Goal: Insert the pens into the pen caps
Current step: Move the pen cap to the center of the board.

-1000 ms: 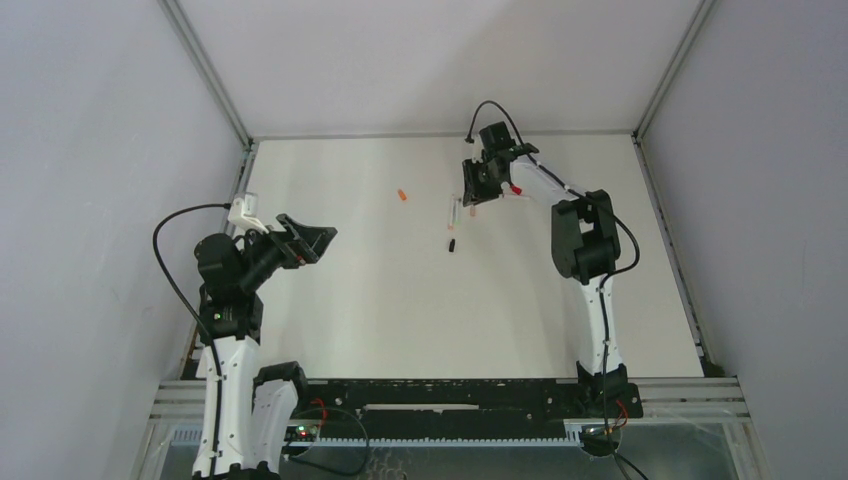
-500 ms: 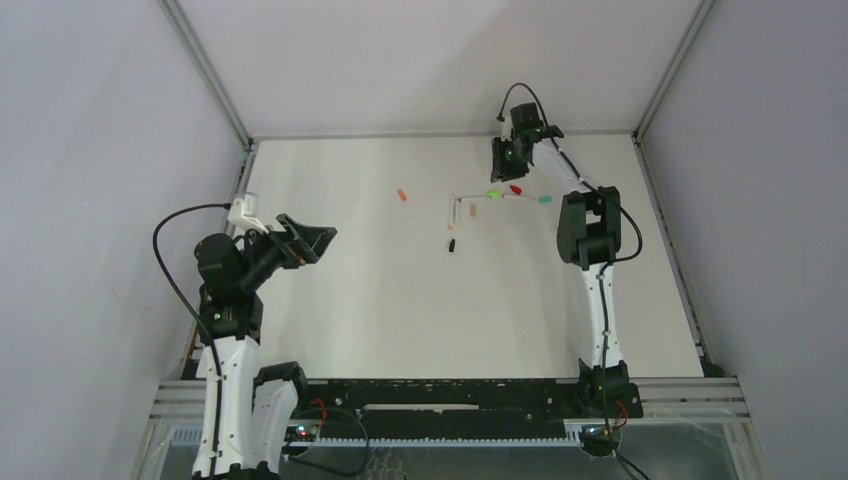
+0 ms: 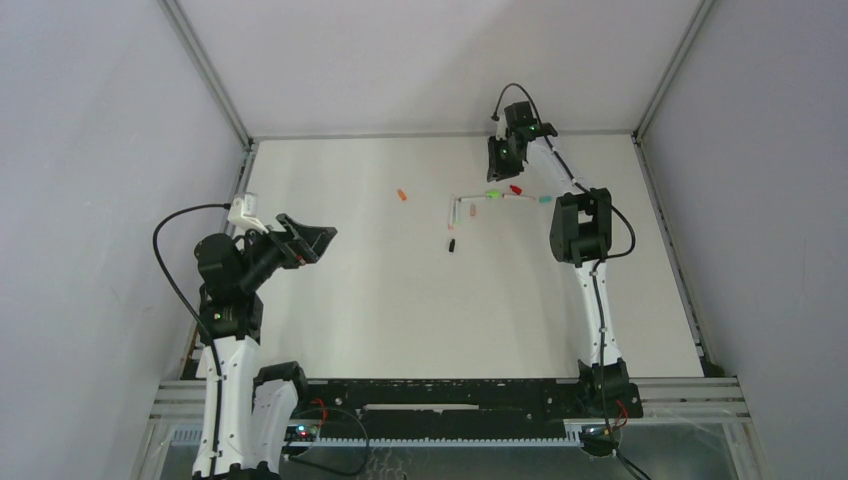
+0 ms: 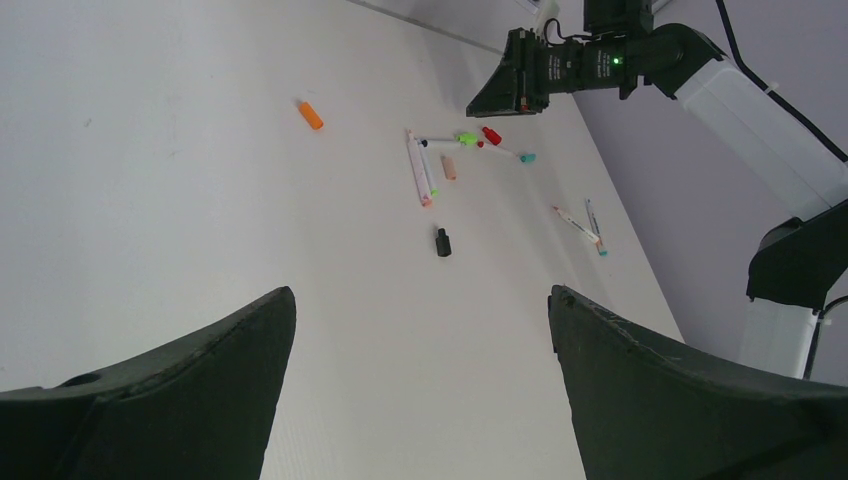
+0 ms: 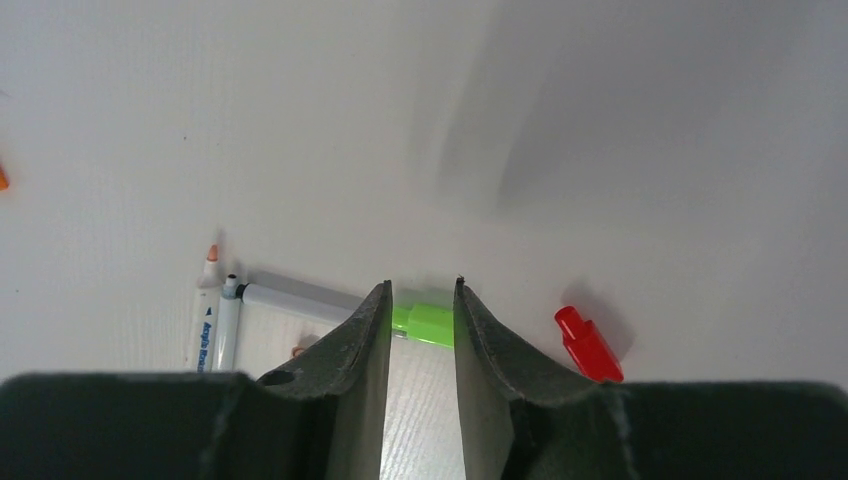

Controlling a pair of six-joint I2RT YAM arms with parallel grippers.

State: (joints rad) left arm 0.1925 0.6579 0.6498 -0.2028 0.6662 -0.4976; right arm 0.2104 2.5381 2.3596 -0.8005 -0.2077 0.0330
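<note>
"Toward one o'clock on the bench (image 3: 380, 300), what does the right gripper (image 5: 420, 285) face?"
"Its jaws, narrow and empty, frame the green cap (image 5: 428, 324) lying at the end of a white pen (image 5: 300, 297); a red cap (image 5: 588, 345) lies at three o'clock of it."
"Sound technique?"
"Likely: descend centred, straddling green only, clear of red. Left gripper (image 4: 420, 300), jaws wide and empty, hangs at nine o'clock."

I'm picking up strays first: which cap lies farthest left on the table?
The orange cap: it lies alone, well left of the pens, where the rest cluster.
</note>
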